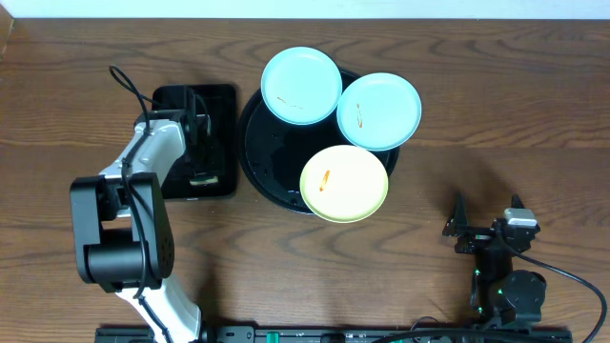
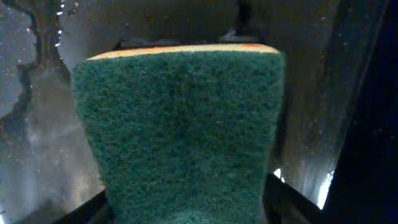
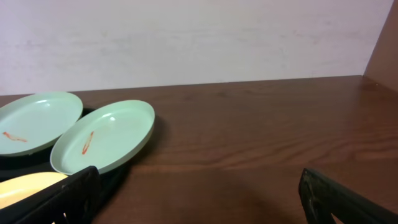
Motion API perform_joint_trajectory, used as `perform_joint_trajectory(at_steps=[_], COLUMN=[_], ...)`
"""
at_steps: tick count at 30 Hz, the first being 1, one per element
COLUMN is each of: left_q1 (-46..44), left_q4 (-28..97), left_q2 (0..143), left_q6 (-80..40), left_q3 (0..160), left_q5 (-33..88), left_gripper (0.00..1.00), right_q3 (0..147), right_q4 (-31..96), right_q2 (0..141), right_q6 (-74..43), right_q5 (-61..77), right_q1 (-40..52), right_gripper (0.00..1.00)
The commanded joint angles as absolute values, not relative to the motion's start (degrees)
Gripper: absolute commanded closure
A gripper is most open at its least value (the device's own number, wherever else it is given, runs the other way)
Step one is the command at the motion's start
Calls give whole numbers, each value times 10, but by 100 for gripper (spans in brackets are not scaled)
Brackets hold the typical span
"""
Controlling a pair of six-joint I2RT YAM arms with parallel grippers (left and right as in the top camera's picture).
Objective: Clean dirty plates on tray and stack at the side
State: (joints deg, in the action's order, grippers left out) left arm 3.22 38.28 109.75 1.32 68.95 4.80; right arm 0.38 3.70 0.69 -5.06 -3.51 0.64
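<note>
Three plates lie on the round black tray point(image 1: 267, 157). Two are mint: one at the back left point(image 1: 301, 86) point(image 3: 37, 121), one at the back right point(image 1: 378, 110) point(image 3: 102, 137). The yellow plate point(image 1: 344, 183) point(image 3: 25, 186) sits at the front. Each carries an orange smear. My left gripper point(image 1: 202, 164) point(image 2: 186, 211) reaches down into the small rectangular black tray point(image 1: 221, 105). Its fingers press both sides of a green scouring sponge point(image 2: 180, 137) with a yellow backing. My right gripper point(image 1: 486, 229) point(image 3: 199, 199) rests open near the front right, empty, its fingers wide apart over bare wood.
The left arm's black and grey elbow is at the front left, with a cable point(image 1: 129, 86) looping behind it. The rectangular tray's inside looks wet in the left wrist view. Brown wooden table point(image 1: 515, 114) stretches right of the plates.
</note>
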Motion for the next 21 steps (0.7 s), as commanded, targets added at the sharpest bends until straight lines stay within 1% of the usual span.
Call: perform_joint_trajectory(at_steps=[1,2,4,13,16,18,21], left_q1=[33,33,33,32,32,32,31], left_q4=[383,383,385,415,423,430,434], left_q2=[1112,1112,1104,996,974,973,982], left_q6=[17,17,17,17,17,17,16], left_q3=[687,688,697,725,725,724,720], left_q5=[49,49,49,49,49,49,50], left_gripper=[62,71,75,76,81,91,92], right_q3=[3,3,3,3,3,3,3], right_q4=[39,39,39,39,39,39,39], right_q2=[4,4,4,4,4,4,4], right_q6=[-57,-57,-57,-57,-57,-57,-57], right_q5=[-41,-41,-41,-41,-41,-41,-41], right_q1=[-1,-1,-1,-1,-1,-1,-1], right_gripper=[1,1,1,1,1,1,1])
